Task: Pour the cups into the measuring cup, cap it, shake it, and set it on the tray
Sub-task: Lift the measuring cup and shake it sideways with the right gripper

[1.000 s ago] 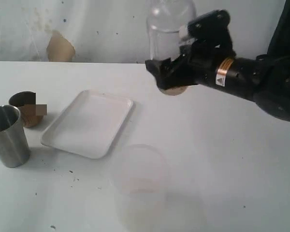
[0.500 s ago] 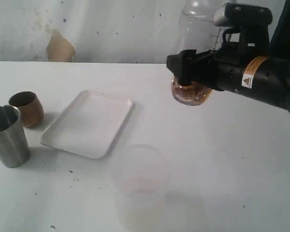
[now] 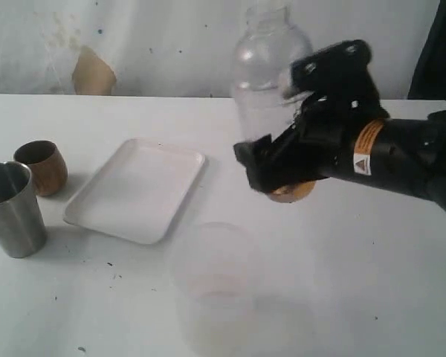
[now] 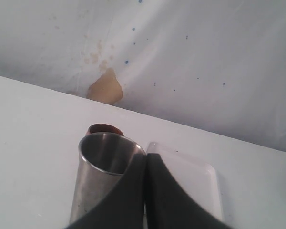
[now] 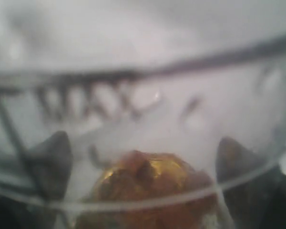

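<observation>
While the right gripper (image 3: 273,169) is clamping the measuring cup (image 3: 264,82) low down, that cup's hanging in the air right of the tray (image 3: 137,190).
Brown stuff (image 3: 293,192) is sitting in its bottom. Meanwhile left gripper (image 4: 145,191) is staying fully closed w/ nothing in it, just in front of the steel tumbler (image 4: 105,167); wooden cup (image 4: 105,129) is peeking out behind.
</observation>
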You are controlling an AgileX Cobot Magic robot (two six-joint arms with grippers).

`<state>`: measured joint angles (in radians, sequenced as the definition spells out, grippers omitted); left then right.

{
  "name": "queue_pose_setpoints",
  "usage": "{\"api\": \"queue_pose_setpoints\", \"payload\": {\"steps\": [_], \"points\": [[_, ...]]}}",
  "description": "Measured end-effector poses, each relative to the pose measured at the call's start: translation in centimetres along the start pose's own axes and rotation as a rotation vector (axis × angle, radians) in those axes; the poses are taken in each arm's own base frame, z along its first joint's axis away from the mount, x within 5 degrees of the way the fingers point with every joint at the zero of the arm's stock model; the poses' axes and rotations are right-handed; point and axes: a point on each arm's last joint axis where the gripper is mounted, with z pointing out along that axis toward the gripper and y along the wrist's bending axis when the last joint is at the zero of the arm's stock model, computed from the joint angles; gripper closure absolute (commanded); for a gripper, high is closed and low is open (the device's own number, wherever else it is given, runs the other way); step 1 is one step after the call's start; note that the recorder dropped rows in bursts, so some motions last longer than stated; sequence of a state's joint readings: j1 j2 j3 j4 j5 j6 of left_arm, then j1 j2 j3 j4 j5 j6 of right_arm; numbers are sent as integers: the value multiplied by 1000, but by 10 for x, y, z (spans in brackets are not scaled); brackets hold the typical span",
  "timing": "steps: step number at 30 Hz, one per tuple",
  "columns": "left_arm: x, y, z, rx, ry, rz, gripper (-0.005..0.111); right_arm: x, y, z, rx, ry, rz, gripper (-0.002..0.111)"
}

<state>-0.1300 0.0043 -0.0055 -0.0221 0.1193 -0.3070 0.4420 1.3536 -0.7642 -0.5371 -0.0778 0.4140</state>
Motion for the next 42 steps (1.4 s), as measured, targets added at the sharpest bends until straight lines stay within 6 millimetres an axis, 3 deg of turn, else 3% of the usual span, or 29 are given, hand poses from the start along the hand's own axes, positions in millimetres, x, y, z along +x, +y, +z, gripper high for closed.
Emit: {"api": "queue_pose_setpoints", "payload": {"steps": [2,6,13,16,20,24,31,42], "points": [[0,0,0,0,0,0,107,0,-1,-1,8,13,-35,108],[0,0,0,0,0,0,107,0,-20,-8,89,27,160,108],[0,0,0,0,0,0,107,-2,-24,-37,155,138,-77,108],[0,0,0,0,0,0,107,0,-30,-62,225,245,-247,108],[0,0,0,0,0,0,107,2,-34,-91,280,340,-307,108],[0,0,0,0,0,0,107,6,-25,-109,254,425,-418,108],[0,0,0,0,0,0,107,13,-12,-118,237,572,-569,108],[0,0,0,0,0,0,107,15,6,-124,206,630,-706,108]]}}
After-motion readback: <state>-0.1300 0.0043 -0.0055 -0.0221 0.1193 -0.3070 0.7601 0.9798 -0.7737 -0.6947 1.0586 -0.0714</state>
